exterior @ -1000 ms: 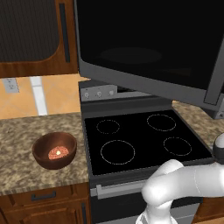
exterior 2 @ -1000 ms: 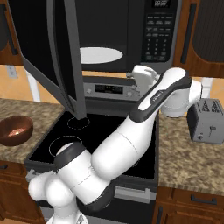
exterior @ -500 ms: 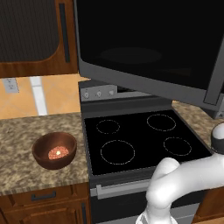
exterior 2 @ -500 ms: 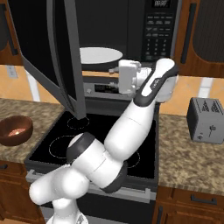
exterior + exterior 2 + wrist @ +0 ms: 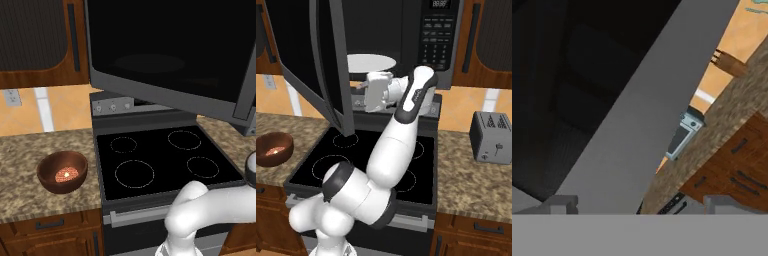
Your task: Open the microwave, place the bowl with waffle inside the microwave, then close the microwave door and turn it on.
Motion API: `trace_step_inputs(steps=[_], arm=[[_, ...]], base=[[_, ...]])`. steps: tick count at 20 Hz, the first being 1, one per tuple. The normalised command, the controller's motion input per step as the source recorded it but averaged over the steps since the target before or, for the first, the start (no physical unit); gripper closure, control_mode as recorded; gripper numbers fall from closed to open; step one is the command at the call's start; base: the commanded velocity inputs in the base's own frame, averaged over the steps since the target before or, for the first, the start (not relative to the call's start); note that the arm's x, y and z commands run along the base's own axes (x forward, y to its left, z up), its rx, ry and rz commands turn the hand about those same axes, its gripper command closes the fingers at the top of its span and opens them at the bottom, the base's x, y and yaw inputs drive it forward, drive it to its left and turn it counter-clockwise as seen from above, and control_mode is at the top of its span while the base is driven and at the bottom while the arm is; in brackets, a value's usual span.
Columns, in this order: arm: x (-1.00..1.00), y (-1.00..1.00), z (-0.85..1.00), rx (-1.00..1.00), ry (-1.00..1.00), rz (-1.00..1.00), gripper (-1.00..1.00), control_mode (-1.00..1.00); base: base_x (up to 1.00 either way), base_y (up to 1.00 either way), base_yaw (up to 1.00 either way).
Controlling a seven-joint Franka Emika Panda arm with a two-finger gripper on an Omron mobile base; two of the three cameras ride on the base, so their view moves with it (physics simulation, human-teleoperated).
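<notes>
One change: since half a second ago the arm has drawn back from the oven cavity, so in the right base view the gripper sits lower and further left, just beside the door's inner face.
Gripper: jaws spread wide, nothing between them; in the hand view the two finger tips stand far apart at the bottom.
Microwave door: the microwave door is swung wide out over the stove, as before; flat black glass in a dark-grey frame, with a long grey handle at the edge seen in the left base view.
Microwave: the microwave is a dark box with a button panel at its right and a white round plate inside, smooth and flat.
Bowl: the bowl is unmoved on the speckled stone counter left of the stove; round, reddish-brown, wood-like.
Waffle: the waffle lies in the bowl's bottom, a small orange disc with a pale centre.
Stove: the stove has a glossy black top with four thin ring marks, directly beneath the open door.
Toaster: a small grey toaster, boxy with slots on top, stands on the counter right of the stove.
In the way: the open door hangs between the bowl and the oven opening.
</notes>
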Motion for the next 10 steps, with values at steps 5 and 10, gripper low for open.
trace_step_inputs(steps=[5, 10], arm=[[-0.35, 1.00, 0.06, -0.11, 0.00, 0.36, -1.00, -1.00], [-0.39, 1.00, 0.00, -0.14, -0.03, 0.33, -1.00, -1.00]], base=[[0.00, 0.00, 0.00], [0.00, 0.00, 0.00]])
